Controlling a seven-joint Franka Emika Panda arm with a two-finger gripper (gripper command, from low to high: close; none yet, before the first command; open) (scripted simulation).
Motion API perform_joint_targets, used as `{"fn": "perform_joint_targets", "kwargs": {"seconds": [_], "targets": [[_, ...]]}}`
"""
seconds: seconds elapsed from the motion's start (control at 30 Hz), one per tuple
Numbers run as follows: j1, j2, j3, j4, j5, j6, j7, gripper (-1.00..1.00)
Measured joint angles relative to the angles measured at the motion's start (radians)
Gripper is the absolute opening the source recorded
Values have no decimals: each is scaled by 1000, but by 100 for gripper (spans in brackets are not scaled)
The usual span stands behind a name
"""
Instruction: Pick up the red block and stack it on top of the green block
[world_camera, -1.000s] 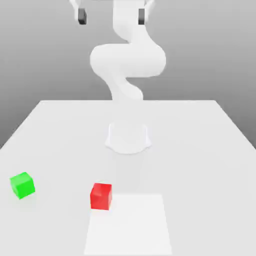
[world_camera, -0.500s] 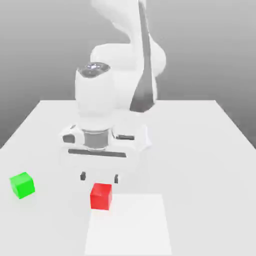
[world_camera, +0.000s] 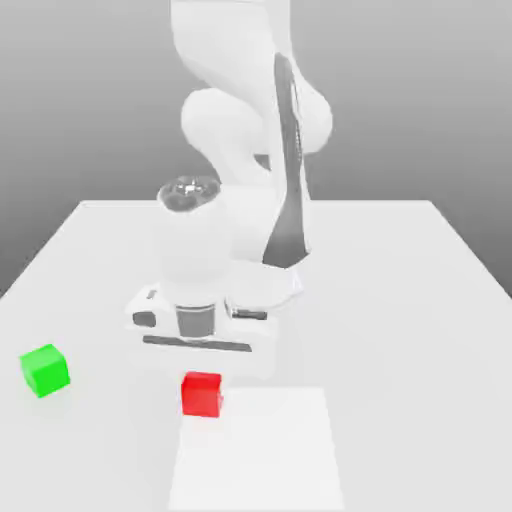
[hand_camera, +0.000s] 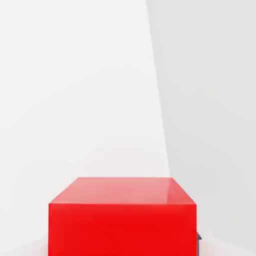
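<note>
Red block (world_camera: 202, 394) apparently in shut claw (world_camera: 201, 372), green block (world_camera: 45, 370) well apart

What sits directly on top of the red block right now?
Nothing rests on the red block. The arm's hand hangs just above and behind it, covering the table beyond. The gripper fingertips are hidden.

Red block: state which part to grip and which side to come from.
Grip the red block across two opposite upright faces, coming straight down from above. It is a plain cube lying flat on the table, its top face bare in the hand view, and the green block stands well apart, so its sides look free.
</note>
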Motion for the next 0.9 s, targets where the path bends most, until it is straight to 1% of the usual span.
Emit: {"fn": "perform_joint_targets", "kwargs": {"seconds": [0.1,0.17,0.6,0.67,0.7,0.8,0.83,0.9], "targets": [[-6,-108,-7,-15,-39,-92,28,-100],[-48,-134,-26,-1,-45,-133,81,-100],[-441,-93,-211,199,-40,-290,616,-100],[-491,-45,-208,212,-9,-256,622,-100],[-474,-13,-190,215,11,-229,613,-100],[-487,90,-150,222,82,-136,565,-100],[-493,109,-141,223,95,-118,557,100],[-493,109,-141,223,95,-118,557,100]]}}
